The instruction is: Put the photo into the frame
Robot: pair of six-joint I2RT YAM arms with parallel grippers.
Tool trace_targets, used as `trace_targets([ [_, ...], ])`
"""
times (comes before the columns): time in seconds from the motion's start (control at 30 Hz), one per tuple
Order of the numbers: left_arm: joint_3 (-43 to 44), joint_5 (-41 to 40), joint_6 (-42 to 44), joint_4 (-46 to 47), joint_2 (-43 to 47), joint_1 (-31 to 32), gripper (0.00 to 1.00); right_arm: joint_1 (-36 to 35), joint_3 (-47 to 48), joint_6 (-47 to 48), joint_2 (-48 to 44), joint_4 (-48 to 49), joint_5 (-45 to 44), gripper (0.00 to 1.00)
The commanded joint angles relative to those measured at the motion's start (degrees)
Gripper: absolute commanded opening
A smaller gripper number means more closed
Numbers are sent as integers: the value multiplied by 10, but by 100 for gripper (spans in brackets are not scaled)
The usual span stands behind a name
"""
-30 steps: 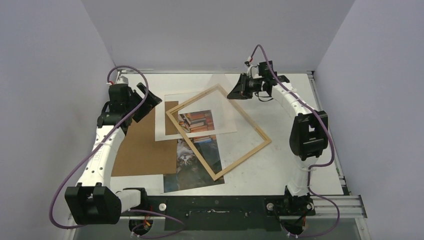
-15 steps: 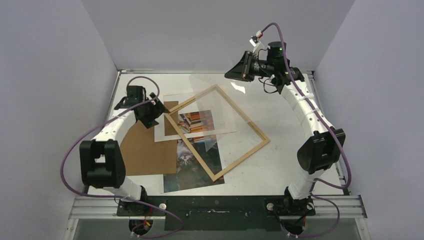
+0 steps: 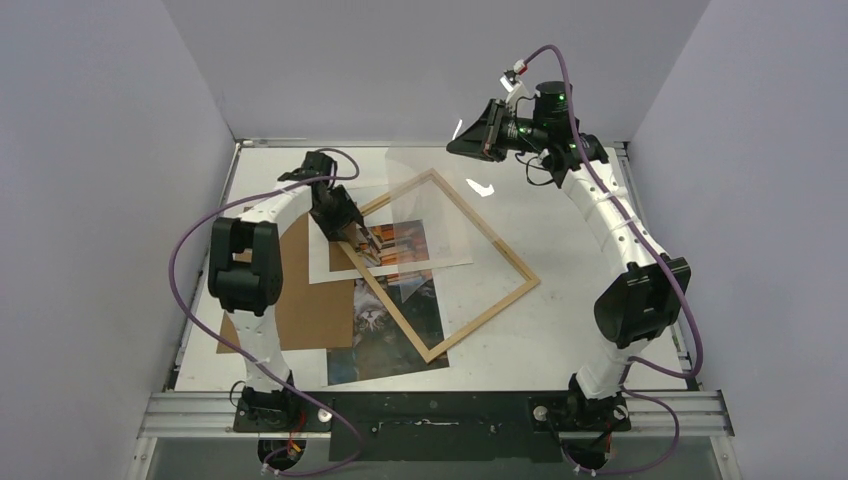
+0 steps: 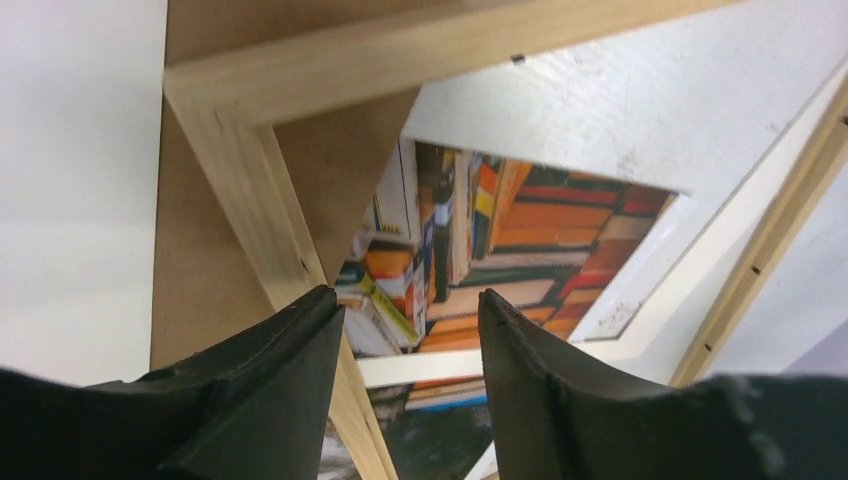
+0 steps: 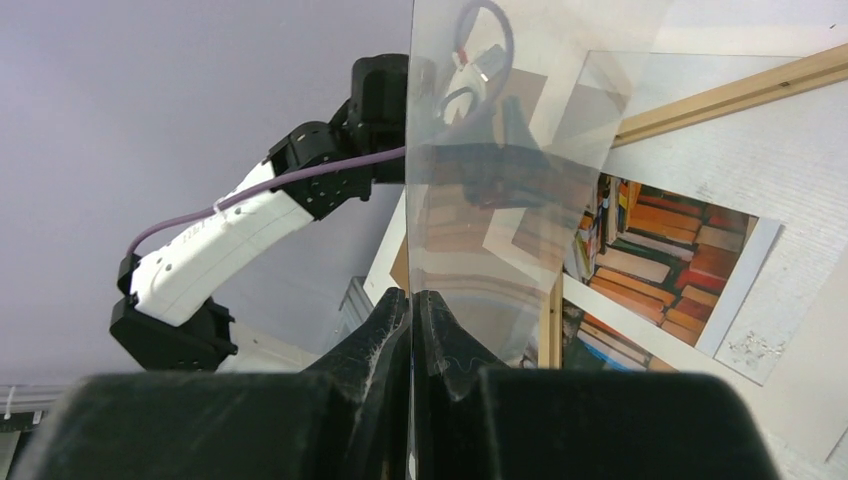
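From my station I count two arms, the left arm (image 3: 245, 265) and the right arm (image 3: 610, 220), each ending in two fingers: the left fingers (image 4: 270, 390) and the right fingers (image 5: 380, 340), four in all. On the one surface (image 3: 560, 335) I make out five flat pieces, one of each kind: one frame (image 3: 485, 320), one photo (image 3: 370, 345), one white mat (image 3: 322, 262), one brown backing board (image 3: 300, 310) and one clear sheet (image 5: 510, 120). Two purple cables show, one per arm.
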State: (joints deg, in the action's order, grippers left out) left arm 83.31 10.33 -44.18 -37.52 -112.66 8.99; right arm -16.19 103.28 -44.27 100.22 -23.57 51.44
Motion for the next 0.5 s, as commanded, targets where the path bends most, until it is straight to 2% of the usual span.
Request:
trace_targets([
  [0.0, 65, -41, 26, -66, -55, 7, 49, -2, 3, -26, -33, 43, 23, 0],
  [0.1, 92, -59, 44, -103, -69, 7, 50, -1, 2, -26, -36, 41, 23, 0],
  [0.23, 75, -59, 64, -87, -14, 6, 64, 1, 0, -26, -38, 38, 19, 0],
  [0.47, 52, -69, 64, -108, 39, 6, 65, 0, -6, -26, -34, 42, 20, 0],
])
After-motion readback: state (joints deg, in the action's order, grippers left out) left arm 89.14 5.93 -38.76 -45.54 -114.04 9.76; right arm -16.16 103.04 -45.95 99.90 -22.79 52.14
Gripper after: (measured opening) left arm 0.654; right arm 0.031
